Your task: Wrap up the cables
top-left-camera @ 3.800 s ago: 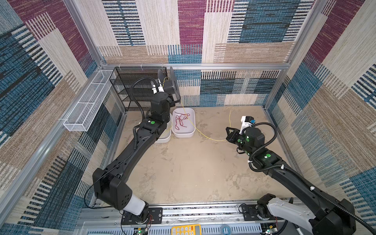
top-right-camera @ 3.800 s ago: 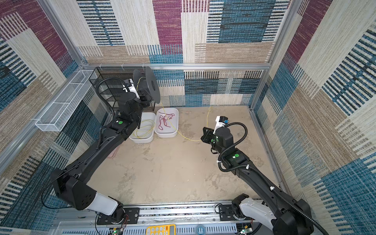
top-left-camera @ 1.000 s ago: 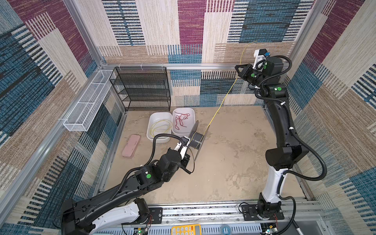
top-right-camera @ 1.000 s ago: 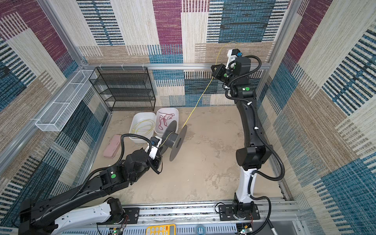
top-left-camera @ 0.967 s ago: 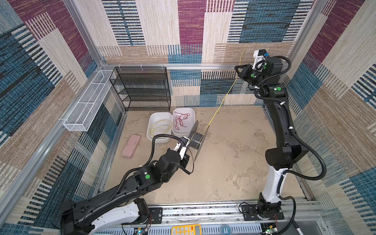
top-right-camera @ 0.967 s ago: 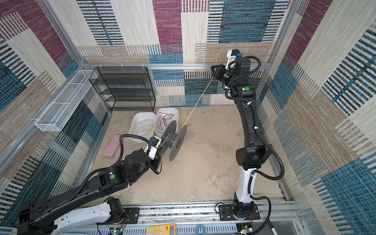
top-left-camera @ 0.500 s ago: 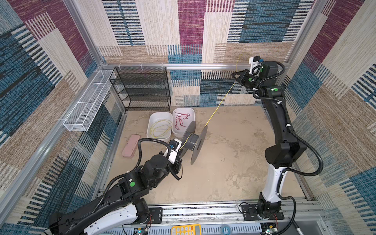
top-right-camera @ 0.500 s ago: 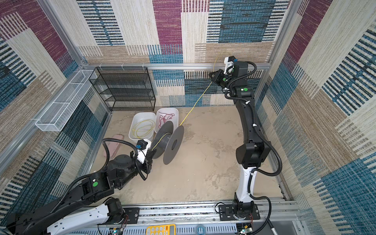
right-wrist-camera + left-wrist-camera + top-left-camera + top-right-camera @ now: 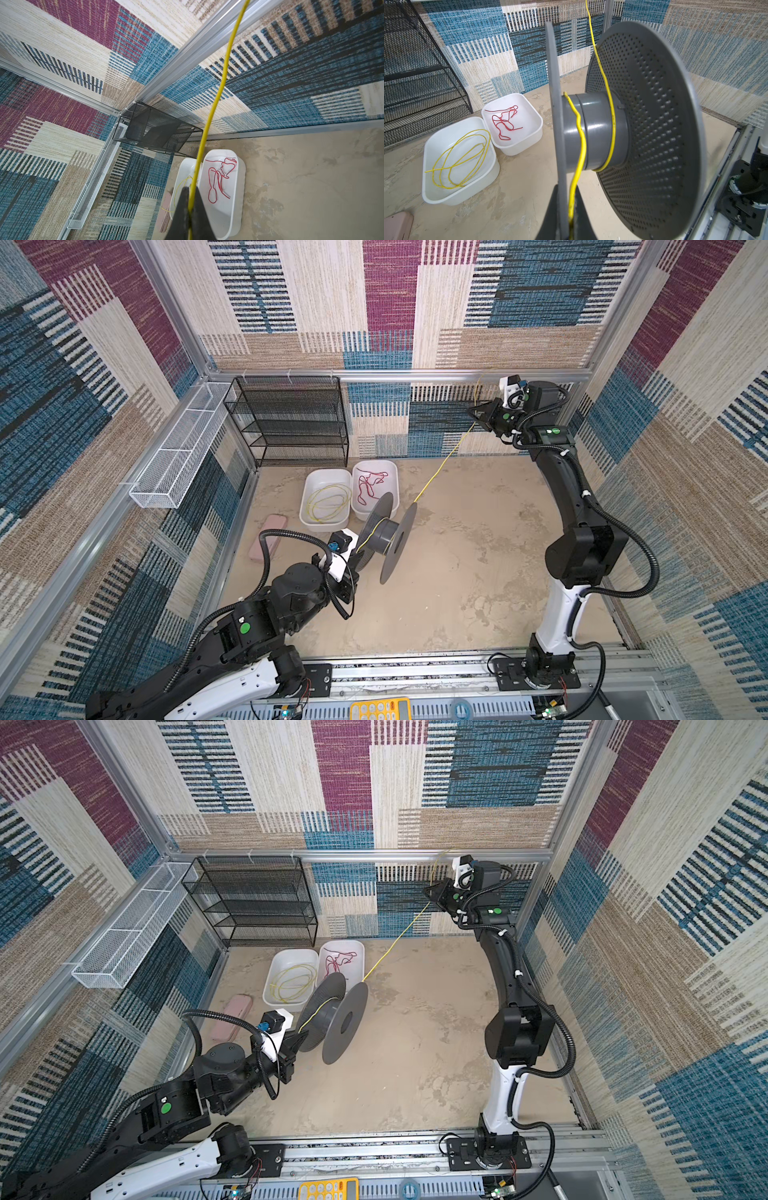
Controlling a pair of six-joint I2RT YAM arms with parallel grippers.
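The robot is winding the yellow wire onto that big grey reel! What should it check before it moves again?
1. The left gripper is shut on the rim of the round grey plastic reel, with the cable's end pinched in too: ok.
2. The right gripper is shut on the thin yellow cable: ok.
3. The cable runs straight from the right gripper to the reel, with no sag: ok.
4. The wound cable sits inside the reel and has not slipped off an edge: ok.
5. The loose tail past the right gripper is free of the aluminium rail: cannot tell.
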